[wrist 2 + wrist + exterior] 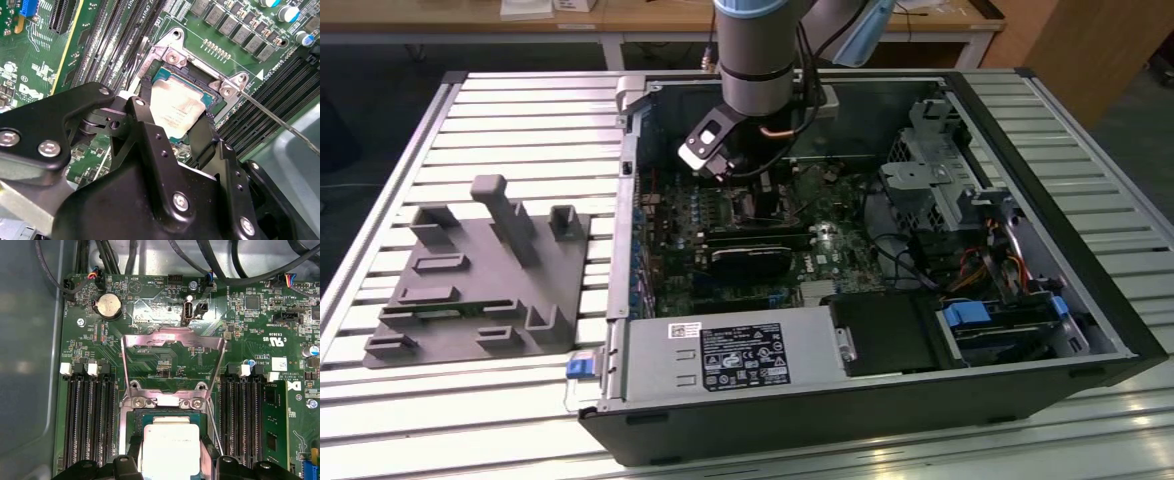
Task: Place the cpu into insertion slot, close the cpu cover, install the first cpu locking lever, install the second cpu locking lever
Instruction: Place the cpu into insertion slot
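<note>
The cpu [170,447] is a pale silver square lying in or just over the insertion slot [131,425], level with it. My gripper [171,460] straddles the cpu, one black finger [145,107] against each opposite edge, and appears shut on it. In the second wrist view the cpu [176,105] sits between the fingers inside the slot's metal rim [212,102]. The cpu cover [172,337] stands swung open behind the slot on its hinge. A thin wire locking lever [280,122] sticks out, unlatched. In the exterior view my gripper [754,195] is down inside the open computer case.
Long black memory slots [87,420] flank the socket on both sides. A black card [754,258] lies just in front of the socket, a power supply [734,360] at the case front, and a drive cage [947,190] with cables on the exterior view's right. A grey fixture block [474,285] sits outside.
</note>
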Controlling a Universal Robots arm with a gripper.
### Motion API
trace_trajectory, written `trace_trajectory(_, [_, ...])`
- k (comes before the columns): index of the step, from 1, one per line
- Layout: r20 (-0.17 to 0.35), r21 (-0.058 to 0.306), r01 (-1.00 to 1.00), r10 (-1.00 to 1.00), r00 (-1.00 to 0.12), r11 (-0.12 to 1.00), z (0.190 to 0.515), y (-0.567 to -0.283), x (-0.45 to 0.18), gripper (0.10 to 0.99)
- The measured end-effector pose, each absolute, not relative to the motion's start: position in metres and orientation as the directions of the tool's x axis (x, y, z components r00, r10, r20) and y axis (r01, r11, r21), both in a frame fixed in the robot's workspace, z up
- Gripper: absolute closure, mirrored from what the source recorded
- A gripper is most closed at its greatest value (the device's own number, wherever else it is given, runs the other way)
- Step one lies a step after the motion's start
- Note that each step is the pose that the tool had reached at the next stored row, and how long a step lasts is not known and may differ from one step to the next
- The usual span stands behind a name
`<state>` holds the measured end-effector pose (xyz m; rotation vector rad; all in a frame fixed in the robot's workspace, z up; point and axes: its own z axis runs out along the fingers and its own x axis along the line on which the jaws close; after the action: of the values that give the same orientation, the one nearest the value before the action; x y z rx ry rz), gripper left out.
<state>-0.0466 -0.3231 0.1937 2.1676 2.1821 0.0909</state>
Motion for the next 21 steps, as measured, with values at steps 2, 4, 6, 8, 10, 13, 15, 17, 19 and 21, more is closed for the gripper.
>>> trace_trajectory(2, [-0.005, 0.087, 0.996, 1.000, -0.006, 0.007, 0.1948, -0.3232, -0.0466, 0.545])
trace_trajectory(4, [-0.004, 0.087, 0.996, 1.000, -0.006, 0.007, 0.1952, -0.3232, -0.0466, 0.545])
trace_trajectory(6, [-0.004, 0.087, 0.996, 1.000, -0.006, 0.006, 0.1952, -0.3232, -0.0466, 0.545])
trace_trajectory(8, [-0.005, 0.087, 0.996, 1.000, -0.002, 0.003, 0.1948, -0.3228, -0.0467, 0.545])
trace_trajectory(10, [-0.004, 0.087, 0.996, 1.000, 0.001, -0.001, 0.1943, -0.3223, -0.0467, 0.545])
trace_trajectory(13, [-0.005, 0.087, 0.996, 1.000, 0.005, -0.004, 0.1939, -0.3215, -0.0468, 0.545])
trace_trajectory(15, [-0.005, 0.087, 0.996, 1.000, 0.006, -0.005, 0.1936, -0.3208, -0.0469, 0.545])
trace_trajectory(17, [-0.005, 0.087, 0.996, 1.000, 0.006, -0.006, 0.1930, -0.3202, -0.0469, 0.545])
trace_trajectory(19, [-0.005, 0.087, 0.996, 1.000, 0.007, -0.007, 0.1923, -0.3197, -0.0469, 0.545])
trace_trajectory(21, [-0.005, 0.087, 0.996, 1.000, 0.007, -0.007, 0.1923, -0.3197, -0.0469, 0.545])
